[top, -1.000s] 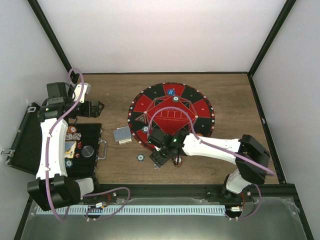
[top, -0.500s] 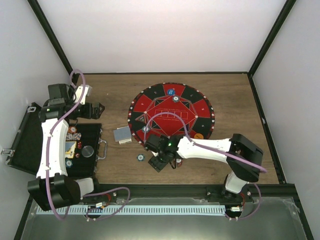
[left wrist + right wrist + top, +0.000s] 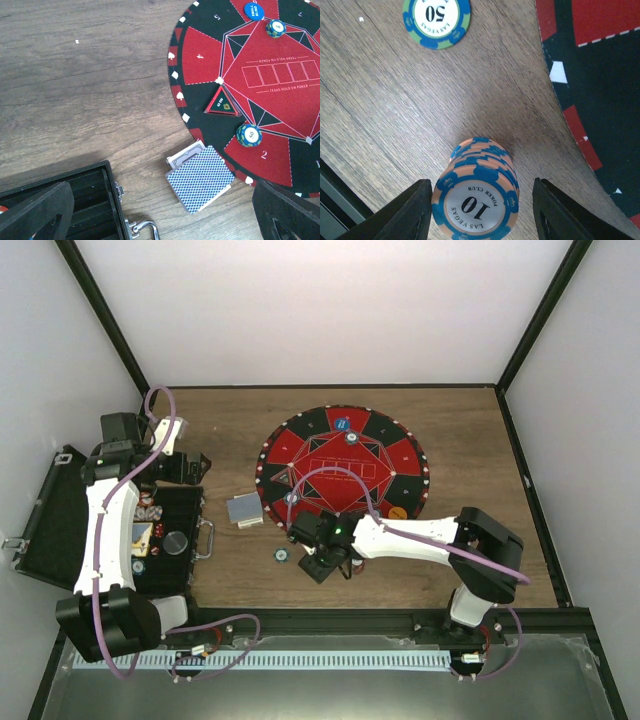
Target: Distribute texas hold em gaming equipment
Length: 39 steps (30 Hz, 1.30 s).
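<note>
A stack of orange-and-blue "10" poker chips (image 3: 477,200) stands on the wood between the fingers of my right gripper (image 3: 480,212). The jaws are open; the left finger is close to the stack and the right finger stands clear of it. A green-blue "50" chip (image 3: 436,20) lies flat beyond it. In the top view my right gripper (image 3: 322,565) sits just off the near-left rim of the round red-and-black mat (image 3: 343,475). The blue-backed deck of cards (image 3: 201,177) lies by the mat's left rim. My left gripper (image 3: 197,467) hovers open and empty over the case's far edge.
The open black case (image 3: 165,540) with chips inside lies at the left, its metal handle (image 3: 145,231) facing the deck. On the mat are two "50" chips (image 3: 248,134), a blue small-blind disc (image 3: 253,10), a triangular marker (image 3: 221,103) and an orange disc (image 3: 398,511).
My right gripper has shifted a little left off the mat's rim and its jaws have narrowed around the chip stack. The left arm has barely moved.
</note>
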Available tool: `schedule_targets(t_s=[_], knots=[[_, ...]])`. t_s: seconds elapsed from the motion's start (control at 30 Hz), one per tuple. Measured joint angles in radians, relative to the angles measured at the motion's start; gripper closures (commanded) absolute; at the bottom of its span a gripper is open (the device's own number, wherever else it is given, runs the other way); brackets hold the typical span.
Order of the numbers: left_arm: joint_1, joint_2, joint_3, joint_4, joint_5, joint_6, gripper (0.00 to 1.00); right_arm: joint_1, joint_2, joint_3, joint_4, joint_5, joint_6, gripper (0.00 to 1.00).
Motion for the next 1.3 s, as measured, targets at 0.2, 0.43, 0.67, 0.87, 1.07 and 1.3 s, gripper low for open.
schedule_targets(t_s=[0.2,0.43,0.67,0.87,1.07,1.3], knots=[[0.000,0.000,0.000,0.000,0.000,0.000,0.00,0.000,0.000,-0.009,-0.001,0.000,0.000,0.41],[0.000,-0.001,0.000,0.000,0.000,0.001,0.00,0.000,0.000,-0.011,0.000,0.000,-0.001,0.54],[0.000,-0.004,0.000,0.000,0.000,0.001,0.00,0.000,0.000,-0.011,0.000,0.003,0.003,0.63],[0.000,-0.005,0.000,0.000,0.000,0.000,0.00,0.000,0.000,-0.009,-0.002,0.005,0.003,0.66],[0.000,-0.004,0.000,0.000,0.000,0.000,0.00,0.000,0.000,0.029,-0.043,0.034,0.004,0.67],[0.000,-0.005,0.000,0.000,0.000,0.000,0.00,-0.002,0.000,0.136,-0.098,0.095,0.008,0.70]])
